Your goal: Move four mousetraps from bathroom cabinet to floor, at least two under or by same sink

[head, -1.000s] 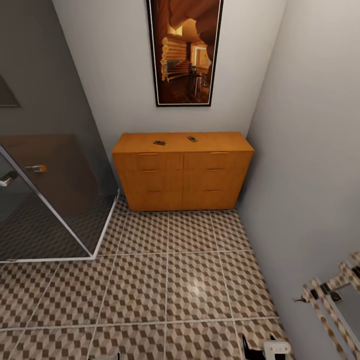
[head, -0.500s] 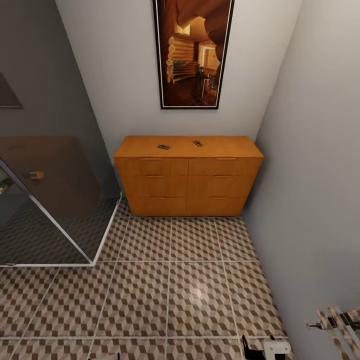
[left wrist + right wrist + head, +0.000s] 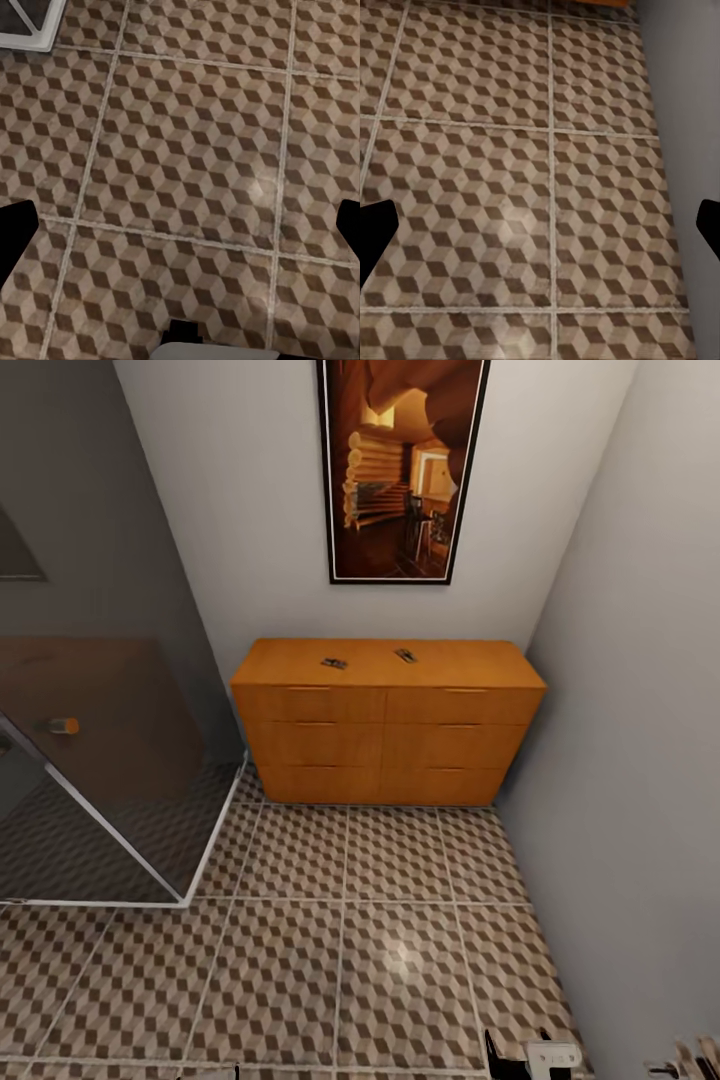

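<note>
Atop the cabinet (image 3: pixel 385 720) lie two mousetraps (image 3: pixel 334 663) — small and well apart, on its orange-brown surface under a tall framed picture (image 3: pixel 402 468). Patterned floor (image 3: pixel 340 950) spreads before it, a dark glass shower (image 3: pixel 95 760) beside it. Both wrist views look down on tiles — each pincer's dark fingertips (image 3: pixel 16 232) sit spread at the frame's edges, holding nothing.

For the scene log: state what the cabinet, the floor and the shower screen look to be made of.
Cabinet: orange-brown wood or wood veneer, satin, with faint grain and matching bar handles. Bathroom floor: glazed tile, probably ceramic, with a printed cube pattern, pale grout lines and a soft light glare. Shower screen: smoked glass, since the tiles show dimly through it, in a pale, likely metal, frame.
</note>
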`<state>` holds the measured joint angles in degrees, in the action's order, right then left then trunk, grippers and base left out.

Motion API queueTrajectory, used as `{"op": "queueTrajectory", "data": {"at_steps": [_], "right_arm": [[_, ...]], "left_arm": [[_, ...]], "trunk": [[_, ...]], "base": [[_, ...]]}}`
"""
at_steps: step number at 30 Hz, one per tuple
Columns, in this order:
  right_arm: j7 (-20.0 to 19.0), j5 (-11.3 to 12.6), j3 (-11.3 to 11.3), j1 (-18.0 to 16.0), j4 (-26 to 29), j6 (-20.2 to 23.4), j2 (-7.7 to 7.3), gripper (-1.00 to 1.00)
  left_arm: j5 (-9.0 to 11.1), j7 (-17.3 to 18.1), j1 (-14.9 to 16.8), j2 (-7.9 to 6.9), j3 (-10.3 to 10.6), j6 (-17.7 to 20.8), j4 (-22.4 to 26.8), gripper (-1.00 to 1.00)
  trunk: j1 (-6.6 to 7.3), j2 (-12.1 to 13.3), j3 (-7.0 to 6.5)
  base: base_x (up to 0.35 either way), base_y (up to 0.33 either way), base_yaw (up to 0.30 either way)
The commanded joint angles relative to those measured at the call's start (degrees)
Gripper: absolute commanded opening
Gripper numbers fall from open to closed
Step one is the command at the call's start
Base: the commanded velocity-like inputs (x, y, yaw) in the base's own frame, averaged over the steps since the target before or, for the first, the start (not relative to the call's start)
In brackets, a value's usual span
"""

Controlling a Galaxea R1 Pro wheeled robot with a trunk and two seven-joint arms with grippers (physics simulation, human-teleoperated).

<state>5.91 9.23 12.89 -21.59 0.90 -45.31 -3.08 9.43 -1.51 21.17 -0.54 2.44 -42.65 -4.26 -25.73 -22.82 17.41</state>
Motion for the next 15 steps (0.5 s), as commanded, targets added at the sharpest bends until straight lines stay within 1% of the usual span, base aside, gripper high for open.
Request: {"op": "queueTrajectory", "data": {"at_steps": [1,6,15], "right_arm": [[0.24,0.35,0.50,-0.04,-0.02,-0.13,0.00,1.00],[0.24,0.35,0.51,-0.04,-0.02,-0.13,0.00,1.00],[0.24,0.35,0.52,-0.04,-0.02,-0.13,0.00,1.00]], "left_arm": [[0.15,-0.16,0.10,0.01,0.29,-0.33,-0.22,1.00],[0.15,-0.16,0.10,0.01,0.29,-0.33,-0.22,1.00],[0.15,-0.14,0.10,0.01,0.29,-0.33,-0.22,1.00]], "trunk": [[-0.05,-0.10,0.09],[-0.05,-0.10,0.09],[-0.05,-0.10,0.09]], "base": [[0.201,-0.018,0.003],[0.141,-0.061,0.001],[0.018,-0.009,0.000]]}}
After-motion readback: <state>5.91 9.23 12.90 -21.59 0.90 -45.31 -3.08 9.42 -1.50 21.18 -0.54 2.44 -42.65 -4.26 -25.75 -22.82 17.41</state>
